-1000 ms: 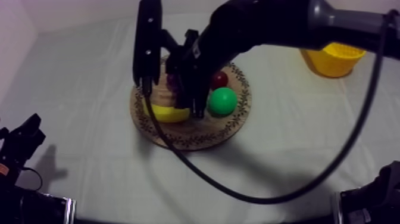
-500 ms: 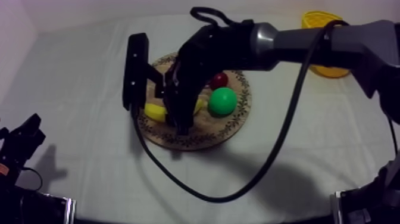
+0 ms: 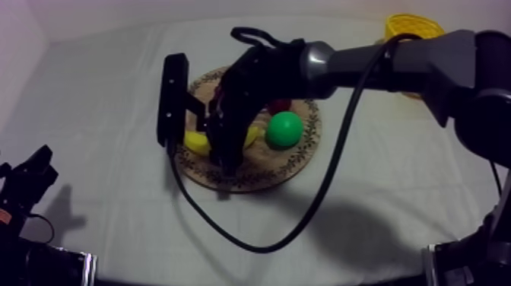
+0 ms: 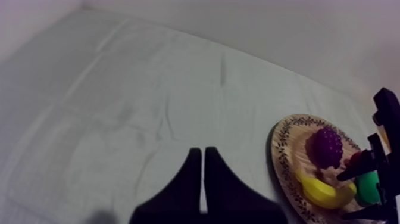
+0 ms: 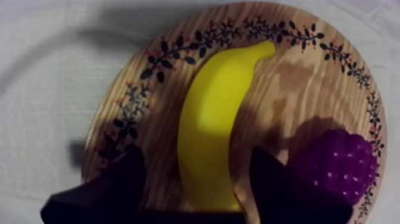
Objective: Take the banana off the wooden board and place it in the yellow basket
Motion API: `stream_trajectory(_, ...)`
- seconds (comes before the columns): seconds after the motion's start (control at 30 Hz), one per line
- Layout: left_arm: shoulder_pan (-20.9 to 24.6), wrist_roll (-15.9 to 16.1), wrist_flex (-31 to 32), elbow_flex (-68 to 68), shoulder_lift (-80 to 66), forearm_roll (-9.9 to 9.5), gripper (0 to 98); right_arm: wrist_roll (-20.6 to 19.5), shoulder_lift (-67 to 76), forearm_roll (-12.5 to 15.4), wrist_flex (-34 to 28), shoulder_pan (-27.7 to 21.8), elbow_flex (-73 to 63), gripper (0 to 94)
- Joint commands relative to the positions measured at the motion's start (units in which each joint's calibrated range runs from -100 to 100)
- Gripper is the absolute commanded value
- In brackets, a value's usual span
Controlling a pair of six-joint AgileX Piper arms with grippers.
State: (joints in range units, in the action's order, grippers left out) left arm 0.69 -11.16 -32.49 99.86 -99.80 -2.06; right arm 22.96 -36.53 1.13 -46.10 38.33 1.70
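The yellow banana (image 5: 211, 125) lies on the round wooden board (image 5: 286, 77) beside the purple grapes (image 5: 339, 164). My right gripper (image 5: 196, 154) is open, one finger on each side of the banana with a gap to it. In the top view the right gripper (image 3: 228, 148) hangs low over the board (image 3: 304, 152), and the banana (image 3: 198, 142) pokes out on both sides of it. The yellow basket (image 3: 411, 27) stands at the far right, partly behind the arm. My left gripper (image 4: 202, 179) is shut on nothing and rests at the near left (image 3: 30, 179).
A round green fruit (image 3: 284, 128) and a small red fruit (image 3: 283, 105) sit on the board's right half, close to the right arm. The left wrist view also takes in the board (image 4: 286, 149) with the grapes (image 4: 326, 146).
My right gripper has come down over the banana and its arm has swung lower across the board. The left arm has stayed put.
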Motion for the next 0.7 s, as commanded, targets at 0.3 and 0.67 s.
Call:
stream_trajectory(0.3,0.00,0.01,-0.01,0.03,-0.03,-0.01,0.1,-1.70,-1.51,-2.29,4.55,-0.67,0.80,31.6)
stream_trajectory(0.67,0.00,0.01,-0.01,0.03,-0.03,-0.01,0.1,-2.34,-1.74,-3.16,6.56,-0.52,3.18,26.2)
